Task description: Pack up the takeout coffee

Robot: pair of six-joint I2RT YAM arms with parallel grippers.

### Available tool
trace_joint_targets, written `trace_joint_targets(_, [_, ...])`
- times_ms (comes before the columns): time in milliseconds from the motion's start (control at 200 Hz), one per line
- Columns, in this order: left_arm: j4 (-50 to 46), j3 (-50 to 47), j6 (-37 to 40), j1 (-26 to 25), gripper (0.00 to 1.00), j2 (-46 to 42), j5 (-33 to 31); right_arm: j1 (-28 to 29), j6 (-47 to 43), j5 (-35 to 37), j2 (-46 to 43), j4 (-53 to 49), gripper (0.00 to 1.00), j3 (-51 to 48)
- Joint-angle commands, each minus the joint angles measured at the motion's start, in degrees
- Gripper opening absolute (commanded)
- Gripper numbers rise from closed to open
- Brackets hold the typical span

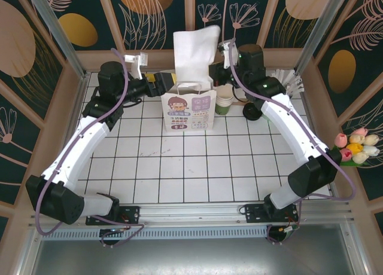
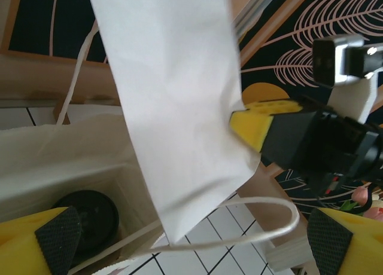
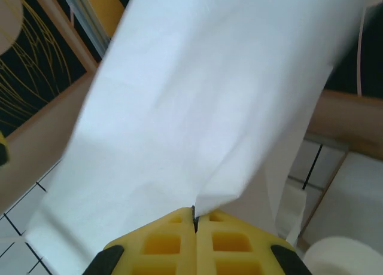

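The takeout coffee (image 2: pixel 90 218) sits inside the white paper bag (image 1: pixel 188 110), low at the bottom. From the left wrist view I see its black lid but not the cup body. The bag stands upright approx. in the middle of the table.

Above the bag mouth hangs a white paper sheet (image 1: pixel 194 48). The right gripper (image 3: pixel 194 218) pinches it, fingers pressed together on its edge. The left gripper (image 2: pixel 191 239) is spread wide and holds nothing, just beside the bag's rim.

Risks, in my judgement:
- If the sheet goes down crooked, it may catch on the rim and push the bag over, and then the coffee tips too.
- The bag handle (image 2: pixel 263 218) loops between the left fingers, so a sideways move could hook it and drag the bag.
- The stack of green cups (image 1: pixel 224 101) is just beside the bag, under the right arm, and could be knocked.
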Motion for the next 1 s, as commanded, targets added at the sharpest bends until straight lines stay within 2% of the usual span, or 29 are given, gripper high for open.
trace_joint_targets(0, [-1.2,0.2,0.1,-0.1,0.99,2.3,-0.1,-0.1,2.0,-0.7,-1.7,6.2,0.00,-0.2])
trace_joint_targets(185, [0.7,1.4,1.2,-0.1,0.97,5.3,-0.3,-0.1,2.1,-1.4,-1.6,7.0,0.00,-0.8])
trace_joint_targets(360, [4.1,5.3,3.8,-0.1,0.87,9.8,8.4,-0.1,2.1,-1.7,-1.5,7.0,0.00,-1.7])
trace_joint_targets(530, [4.1,8.6,3.8,-0.2,0.53,14.3,10.0,-0.2,2.6,-2.0,-2.2,7.3,0.00,-2.8])
trace_joint_targets(605, [4.2,10.1,4.1,-0.2,0.32,15.3,11.5,-0.3,2.5,-1.9,-2.8,7.5,0.00,-3.3])
trace_joint_targets(646, [3.9,10.9,4.8,-0.2,0.24,15.4,11.7,-0.4,2.3,-1.8,-3.1,7.1,0.10,-3.2])
trace_joint_targets(691, [2.6,12.1,6.4,-0.2,0.17,15.2,11.0,-1.0,2.1,-2.1,-3.7,6.8,0.26,-3.1])
trace_joint_targets(756, [-0.4,14.3,10.4,-0.2,0.00,15.0,9.2,-2.7,1.5,-3.3,-4.8,6.7,0.47,-3.0])
trace_joint_targets(821, [-4.3,16.8,15.8,-0.2,0.00,14.8,7.3,-5.1,-0.4,-6.7,-5.7,5.7,0.64,-2.1])
trace_joint_targets(836, [-5.3,17.7,17.4,-0.2,0.00,14.9,7.0,-5.7,-1.2,-7.6,-5.8,5.1,0.74,-1.6])
trace_joint_targets(846, [-6.0,18.3,18.3,-0.2,0.00,14.9,7.0,-6.0,-1.9,-8.1,-5.8,4.7,0.83,-1.2])
trace_joint_targets(851, [-6.5,18.6,18.8,-0.2,0.00,15.0,6.9,-6.1,-2.1,-8.3,-5.7,4.4,0.90,-1.0])
trace_joint_targets(861, [-7.3,19.1,20.2,-0.2,0.00,15.0,6.9,-6.5,-2.8,-8.8,-5.7,4.0,0.97,-0.5])
trace_joint_targets(996, [-16.1,26.1,36.2,-0.2,0.00,15.2,7.2,-9.9,-12.0,-14.5,-4.4,-1.4,0.99,4.8])
